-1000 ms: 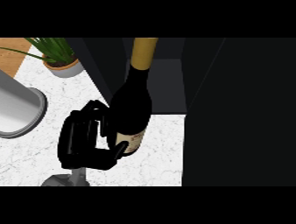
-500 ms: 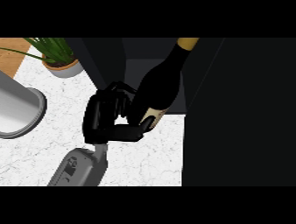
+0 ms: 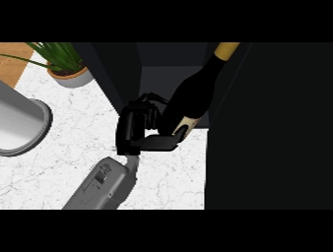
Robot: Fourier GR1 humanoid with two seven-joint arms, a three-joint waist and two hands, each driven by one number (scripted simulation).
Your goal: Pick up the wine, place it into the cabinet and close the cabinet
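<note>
I am gripping the wine bottle [image 3: 191, 98] with my left hand [image 3: 137, 128]. My fingers are curling round its lower body from the left side of the view, and my thumb is pressing in just under its pale label [image 3: 184, 129]. My grey forearm [image 3: 104, 184] is coming up from the lower edge, slanting toward the right.

The bottle is leaning, with its base at my hand and its neck pointing up and to the right. Its gold foil top [image 3: 226, 49] is showing near the upper edge of the view. Most of the dark glass is lying over the shadowed opening of the cabinet [image 3: 166, 74], with the base near the cabinet's front edge. I cannot tell whether the bottle is touching anything inside. A large dark panel [image 3: 285, 128] is filling the right side of the view, just beside the bottle.

On the white marble counter [image 3: 60, 162], well to my hand's left, a grey cylinder [image 3: 9, 123] is standing. A potted plant [image 3: 71, 76] is sitting beyond it, near the cabinet's left wall.
</note>
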